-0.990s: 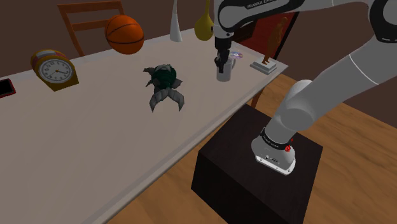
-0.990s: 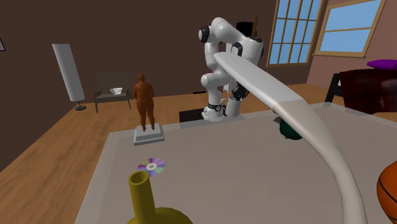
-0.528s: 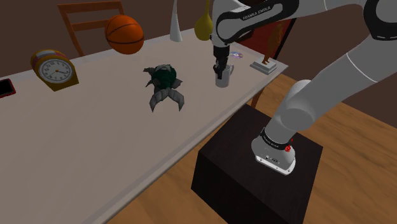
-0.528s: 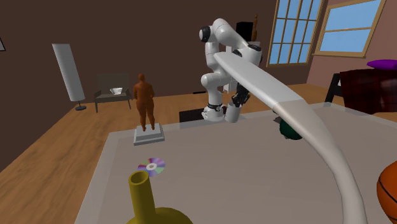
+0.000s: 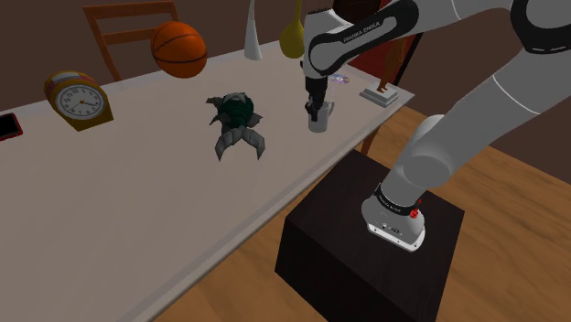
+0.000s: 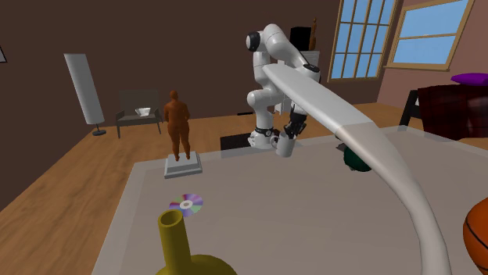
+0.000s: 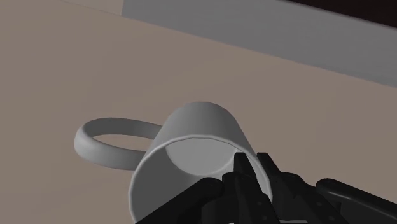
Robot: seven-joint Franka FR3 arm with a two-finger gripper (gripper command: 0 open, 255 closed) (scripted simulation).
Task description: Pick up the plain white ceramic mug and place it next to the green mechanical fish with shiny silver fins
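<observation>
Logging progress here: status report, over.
Gripper shut on rim of white mug. Mug well apart from green fish. Nothing between them.

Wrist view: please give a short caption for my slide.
Gripper clasping the rim of a pale mug, with the table beyond.

The shoulder view looks down from beside the stand [image 5: 366,247], along the table [image 5: 110,201]. The second exterior view sits low over the table's far end, facing back at the arm [image 6: 270,39]. The wrist view is close on the mug [image 7: 191,143], seen in all three.
</observation>
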